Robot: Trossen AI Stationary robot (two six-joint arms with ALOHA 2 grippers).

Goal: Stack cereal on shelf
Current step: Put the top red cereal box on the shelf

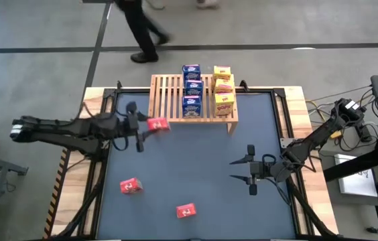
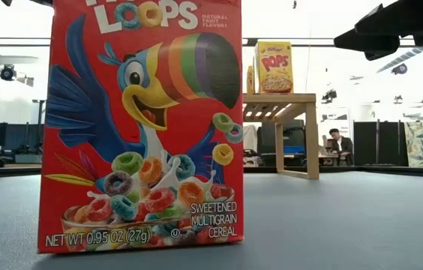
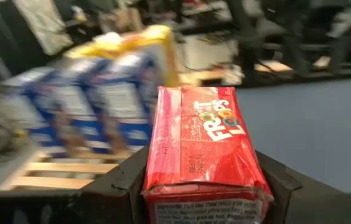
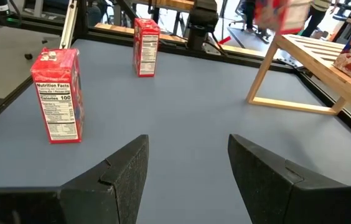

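While a red Froot Loops box (image 3: 203,155) is clamped between the fingers of the left gripper (image 1: 150,126), it is held just beside the front-left corner of the slatted wooden rack (image 1: 167,100). Three blue boxes (image 1: 191,88) and three yellow boxes (image 1: 223,88) are lined up in two rows on the rack. Two more red boxes (image 1: 130,186) (image 1: 185,211) are left standing on the dark mat (image 1: 202,167), well apart. The right gripper (image 1: 250,169) is held over the mat with its fingers spread and nothing between them.
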